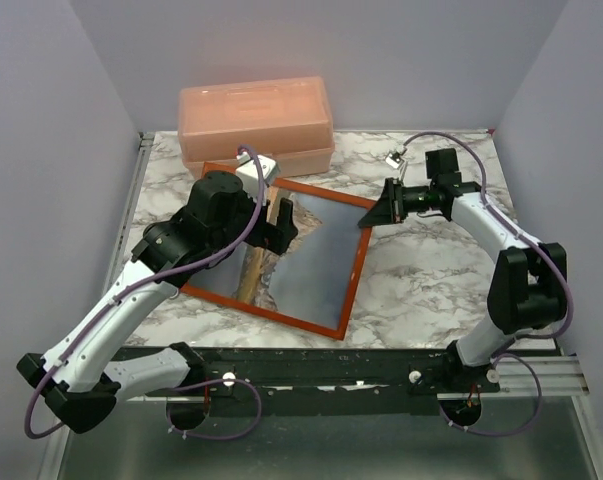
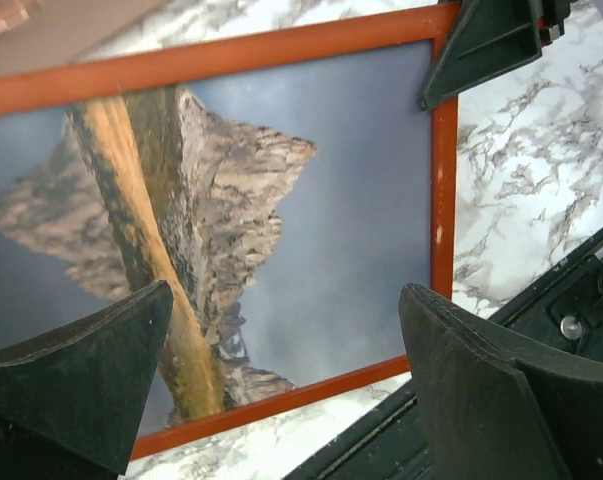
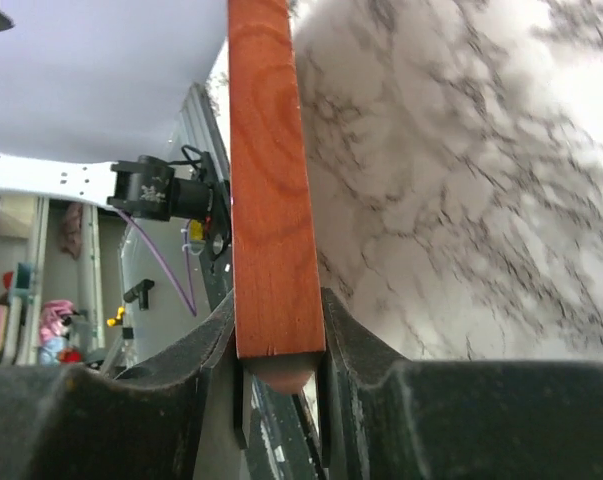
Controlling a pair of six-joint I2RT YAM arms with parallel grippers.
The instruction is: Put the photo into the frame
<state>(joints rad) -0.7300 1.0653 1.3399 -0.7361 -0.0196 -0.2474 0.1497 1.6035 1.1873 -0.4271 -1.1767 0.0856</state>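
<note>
Right end effector pinches the frame at its far-right corner, frame askew.

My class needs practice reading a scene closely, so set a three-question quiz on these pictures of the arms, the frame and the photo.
1. True or false: the left jaws stand open above the photo.
2. What do the right jaws clamp? A) a pen B) the frame C) nothing
3. What stands behind the frame, at the far edge of the table?
Key: 1 true; 2 B; 3 the peach plastic box.
</note>
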